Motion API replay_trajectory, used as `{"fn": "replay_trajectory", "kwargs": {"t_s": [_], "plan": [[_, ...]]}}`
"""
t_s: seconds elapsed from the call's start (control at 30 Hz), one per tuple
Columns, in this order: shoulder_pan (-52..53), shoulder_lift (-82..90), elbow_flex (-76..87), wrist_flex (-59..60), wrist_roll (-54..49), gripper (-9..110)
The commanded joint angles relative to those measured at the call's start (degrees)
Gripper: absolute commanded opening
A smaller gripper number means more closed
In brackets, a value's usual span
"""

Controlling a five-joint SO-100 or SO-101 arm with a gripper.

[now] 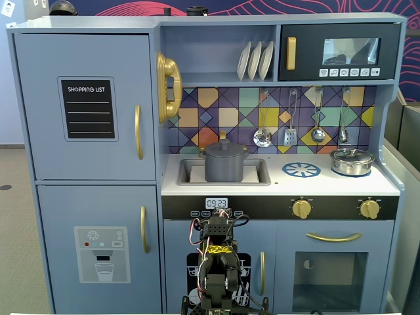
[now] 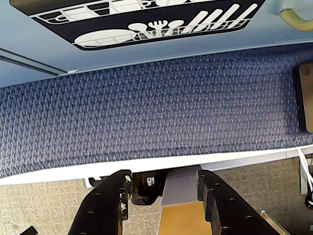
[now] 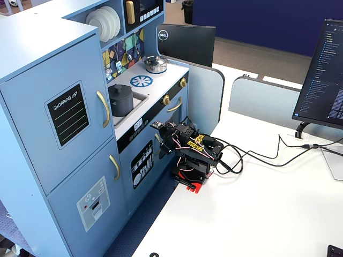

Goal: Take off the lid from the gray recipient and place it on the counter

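**Arm folded low, lid on the pot in the sink**

Nearest in the wrist view, the end effector points down over the edge of the white desk toward blue patterned carpet. Its 2 black plastic fingers stand apart with a clear gap and nothing between them. That open, empty stance suits an arm that has not begun its reach. The dishwasher door, with its black panel of white dish outlines, fills the top of that view, so the camera faces the toy kitchen's lower front.

In a fixed view from the side, the arm sits folded on a red base at the white desk's edge, wires trailing behind it. It rests below the level of the bench, so I judge that it must rise and extend before it can touch anything.

Farther on, the bench is a flat white top on the blue painted kitchen, with a printed blue-and-white burner disc. The gray recipient stands upright in the recessed sink at the bench's left in that view. It is a tall matte cylinder with 2 small side handles. The lid lies flat on its rim, a dark matte disc with a small central knob. The knob looks like the only graspable part, and the matte finish should offer fair grip.

Beyond the burner, a shiny steel pot stands at the right, leaving bare white surface between for setting the lid down.
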Motion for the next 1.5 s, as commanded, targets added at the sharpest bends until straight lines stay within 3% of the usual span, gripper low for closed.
{"fn": "replay_trajectory", "kwargs": {"t_s": [0.0,0.43,0.53,0.6,0.7,1.0,1.2,1.47], "plan": [[3.3,-0.4,-0.1,10.0,1.6,0],[2.9,-0.4,-0.5,9.5,3.2,0],[1.2,-0.4,-7.2,6.2,5.4,0],[0.7,-0.9,-15.5,4.0,0.7,0],[1.7,-5.0,-28.4,-4.9,-6.2,0],[3.6,-18.2,-47.4,-39.9,1.9,5],[3.7,-23.2,-51.0,-47.6,0.9,19],[3.9,-28.5,-50.9,-54.9,-1.4,20]]}}
